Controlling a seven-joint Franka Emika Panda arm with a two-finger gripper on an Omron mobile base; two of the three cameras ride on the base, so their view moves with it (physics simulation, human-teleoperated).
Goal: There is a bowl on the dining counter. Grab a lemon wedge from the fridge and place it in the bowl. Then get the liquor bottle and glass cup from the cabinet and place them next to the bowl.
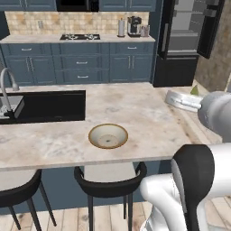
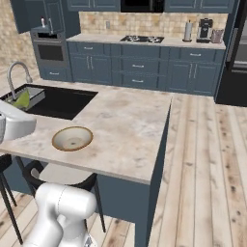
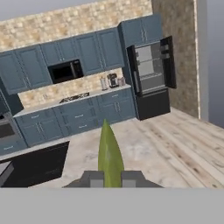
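Observation:
A yellow-green lemon wedge (image 3: 109, 151) stands upright between my gripper's (image 3: 110, 178) two dark tips, which are shut on it. In the left base view the wedge (image 1: 195, 90) pokes out past the white hand over the right end of the dining counter (image 1: 135, 103). The tan bowl (image 1: 108, 136) sits empty near the counter's front edge, to the left of the hand and nearer than it. From the right base view the wedge (image 2: 21, 100) shows at far left, above and left of the bowl (image 2: 72, 138). The liquor bottle is in the open cabinet above the oven; the glass cup can't be made out.
The black fridge (image 1: 185, 36) stands with its door open at the back right. A dark sink (image 1: 45, 106) with a faucet (image 1: 8, 85) is set into the counter's left part. Two black stools (image 1: 110, 182) stand under the front edge. Blue cabinets (image 3: 65, 54) line the far wall.

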